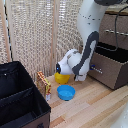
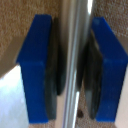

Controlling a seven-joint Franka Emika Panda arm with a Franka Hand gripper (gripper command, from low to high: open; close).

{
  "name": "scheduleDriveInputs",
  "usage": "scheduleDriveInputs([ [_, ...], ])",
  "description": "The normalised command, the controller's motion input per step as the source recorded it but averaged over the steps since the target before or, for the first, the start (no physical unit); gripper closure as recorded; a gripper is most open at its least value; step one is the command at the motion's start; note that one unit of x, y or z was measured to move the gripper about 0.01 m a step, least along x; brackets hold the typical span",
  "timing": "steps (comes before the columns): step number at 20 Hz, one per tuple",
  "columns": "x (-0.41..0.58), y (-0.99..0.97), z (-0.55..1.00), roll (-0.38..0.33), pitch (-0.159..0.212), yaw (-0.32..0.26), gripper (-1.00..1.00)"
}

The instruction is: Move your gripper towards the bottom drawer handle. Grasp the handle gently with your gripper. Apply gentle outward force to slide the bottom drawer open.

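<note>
In the wrist view a thin silver bar, the bottom drawer handle point(image 2: 77, 50), runs straight between my two dark blue fingers point(image 2: 35, 65). My gripper point(image 2: 74, 65) is shut on the bar, with the dark pads against it on both sides. In the exterior view the white and grey arm bends down low, and the gripper point(image 1: 83, 75) meets the front of the dark brown bottom drawer point(image 1: 111, 70) at the exterior view's right. That drawer stands out from the cabinet with its dark inside showing on top. The arm partly hides the handle there.
A yellow bowl point(image 1: 62, 78) and a blue bowl point(image 1: 66, 92) sit on the wooden surface close to the arm. A snack packet point(image 1: 45, 83) leans by a black fabric bin point(image 1: 20, 100). An upper drawer with its own bar point(image 1: 118, 33) is above. A woven screen point(image 1: 40, 35) stands behind.
</note>
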Motion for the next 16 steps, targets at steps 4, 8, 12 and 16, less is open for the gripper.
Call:
scheduleDriveInputs([
  [4, 0.087, 0.1, 0.31, -0.025, 0.0, -0.001, -1.0],
  [8, 0.107, 0.0, 0.59, 0.038, 0.0, -0.032, -1.0],
  [12, 0.092, 0.09, 0.52, 0.061, 0.018, -0.088, -1.0],
  [16, 0.061, 0.28, 0.3, 0.135, 0.032, -0.173, -1.0],
])
